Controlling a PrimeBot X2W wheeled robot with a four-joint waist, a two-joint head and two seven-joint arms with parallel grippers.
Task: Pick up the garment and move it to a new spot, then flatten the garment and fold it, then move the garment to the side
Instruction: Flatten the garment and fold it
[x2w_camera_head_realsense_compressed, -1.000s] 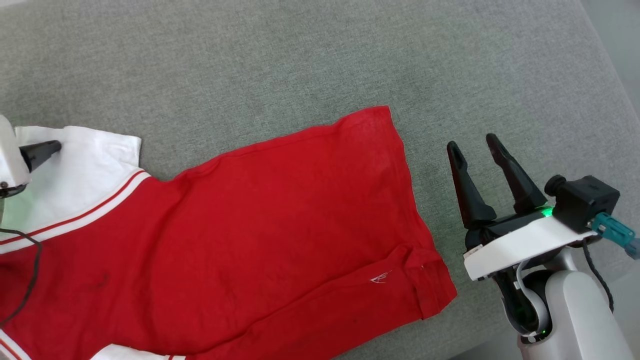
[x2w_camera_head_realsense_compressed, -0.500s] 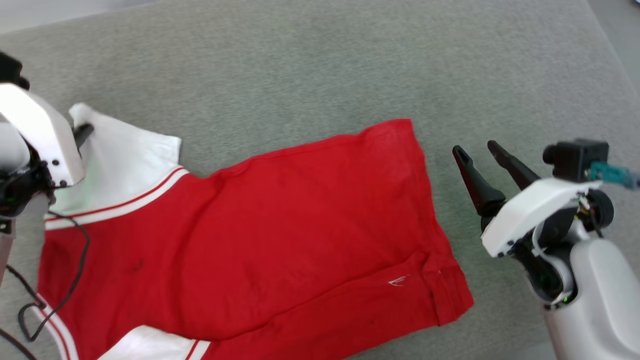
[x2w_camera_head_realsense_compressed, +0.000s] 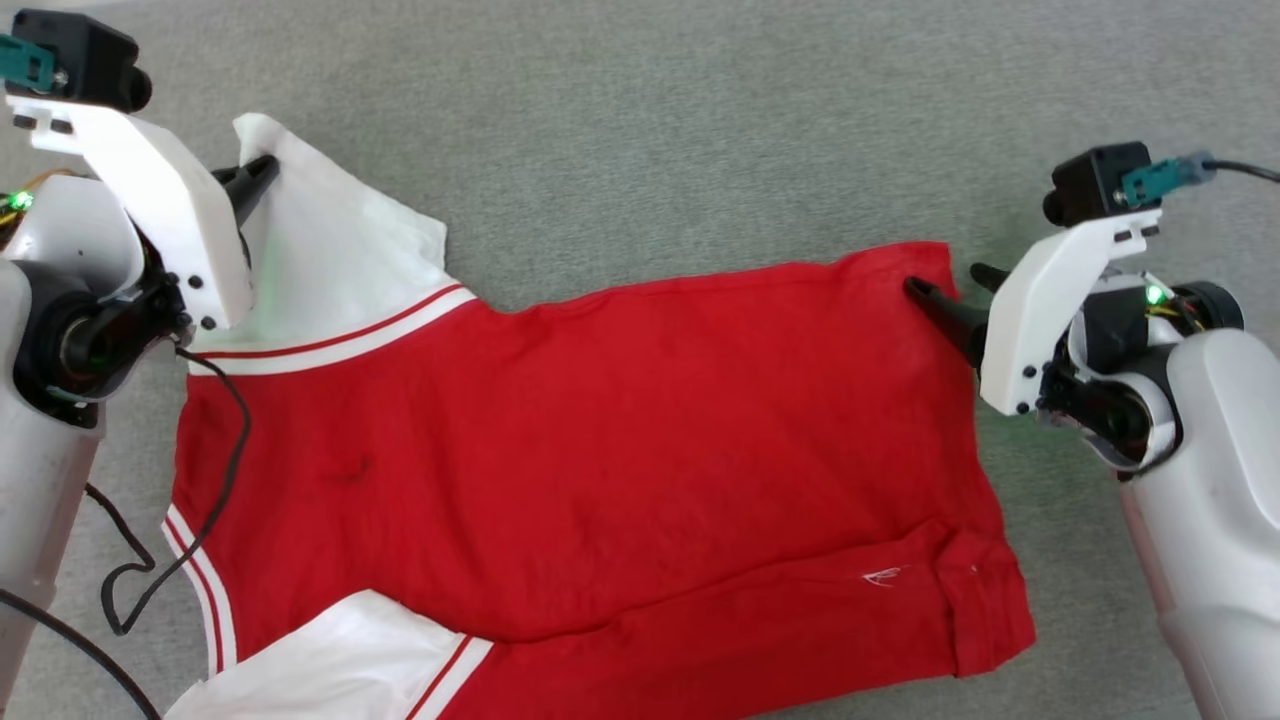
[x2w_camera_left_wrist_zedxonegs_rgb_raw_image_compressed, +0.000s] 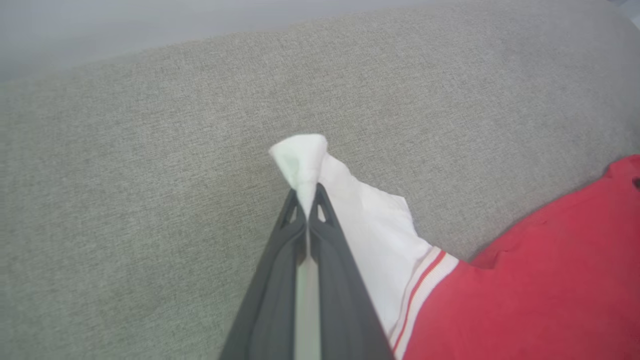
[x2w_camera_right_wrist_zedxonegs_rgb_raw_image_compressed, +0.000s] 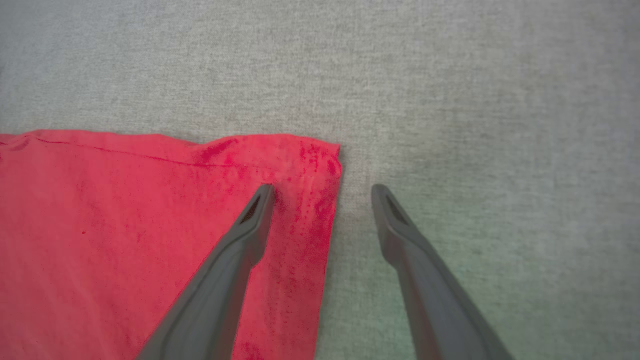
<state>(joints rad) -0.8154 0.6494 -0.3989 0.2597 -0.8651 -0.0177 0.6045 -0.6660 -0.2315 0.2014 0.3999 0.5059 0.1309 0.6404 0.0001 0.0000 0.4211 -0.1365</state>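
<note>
The garment (x2w_camera_head_realsense_compressed: 600, 430) lies spread over a grey cushioned surface (x2w_camera_head_realsense_compressed: 650, 120), red body in the middle, white sleeves at the left with striped trim; its letters are hidden. My left gripper (x2w_camera_head_realsense_compressed: 262, 172) is shut on the tip of the far white sleeve (x2w_camera_left_wrist_zedxonegs_rgb_raw_image_compressed: 360, 215), which bunches above the closed fingertips (x2w_camera_left_wrist_zedxonegs_rgb_raw_image_compressed: 307, 197). My right gripper (x2w_camera_head_realsense_compressed: 945, 285) is open at the garment's far right hem corner (x2w_camera_right_wrist_zedxonegs_rgb_raw_image_compressed: 320, 155). One finger (x2w_camera_right_wrist_zedxonegs_rgb_raw_image_compressed: 250, 225) rests over the red cloth, the other finger (x2w_camera_right_wrist_zedxonegs_rgb_raw_image_compressed: 395, 220) over bare grey fabric beside the edge.
Grey fabric extends far beyond the garment on the far side and right (x2w_camera_right_wrist_zedxonegs_rgb_raw_image_compressed: 500, 100). A black cable (x2w_camera_head_realsense_compressed: 215, 470) from the left arm hangs across the garment's left part. A small white logo (x2w_camera_head_realsense_compressed: 882, 576) marks the near right hem.
The camera has shifted, bringing more of the left arm into view. The left gripper holds the sleeve tip pulled outward; the right gripper has moved from beside the garment to straddle its far hem corner.
</note>
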